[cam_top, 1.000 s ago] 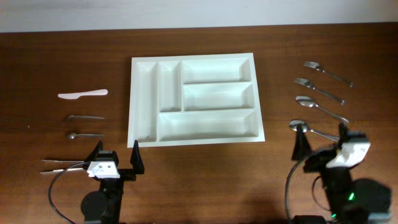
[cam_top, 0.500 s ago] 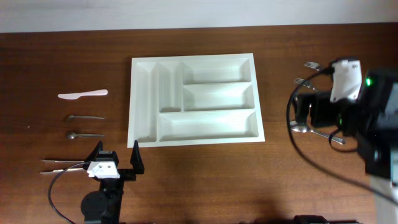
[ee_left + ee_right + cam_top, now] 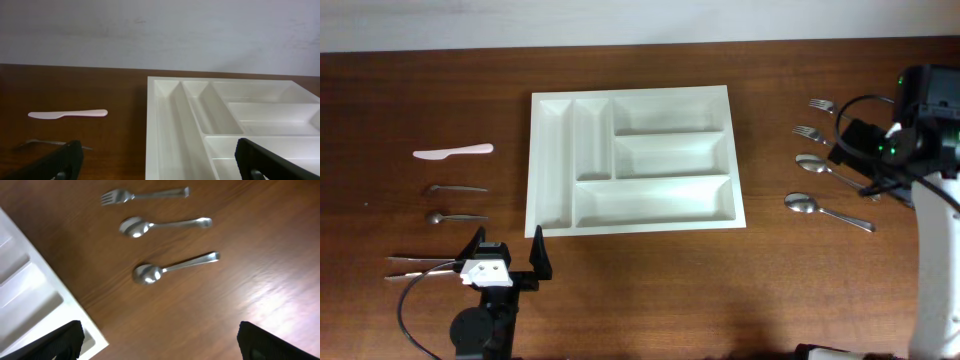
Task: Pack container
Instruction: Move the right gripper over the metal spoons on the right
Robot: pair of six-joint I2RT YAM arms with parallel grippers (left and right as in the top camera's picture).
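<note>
**Container empty; right claw over the right-hand cutlery**

The container (image 3: 650,200) is set flat at the middle of the worktop (image 3: 720,290), its two narrow compartments toward the robot's left. All five compartments are bare, so no packing is judged done.

The cutlery is laid out in two columns, well apart from the container on either side. This is judged to give each arm its own supply.
- Left column: a white knife (image 3: 453,151), two small metal pieces (image 3: 455,187) whose kind cannot be told, and a thin metal pair (image 3: 415,265).
- Right column: two forks (image 3: 810,131) and two spoons (image 3: 810,204). The far fork is partly hidden by the arm.

The left claw (image 3: 507,248) is spread wide and holds nothing. It is held low at the near edge, pointed at the container, just beside the thin metal pair. It is judged parked.

The right claw (image 3: 159,342) is likewise spread wide and empty. It is held above the right column, and one fork, both spoons and a container corner are seen below it in the wrist view. An approach for a first pick is inferred. The wide spread is judged to let the fingers drop on either side of a thin handle. Handles lying flat on the wood may slip from a shallow pinch.
</note>
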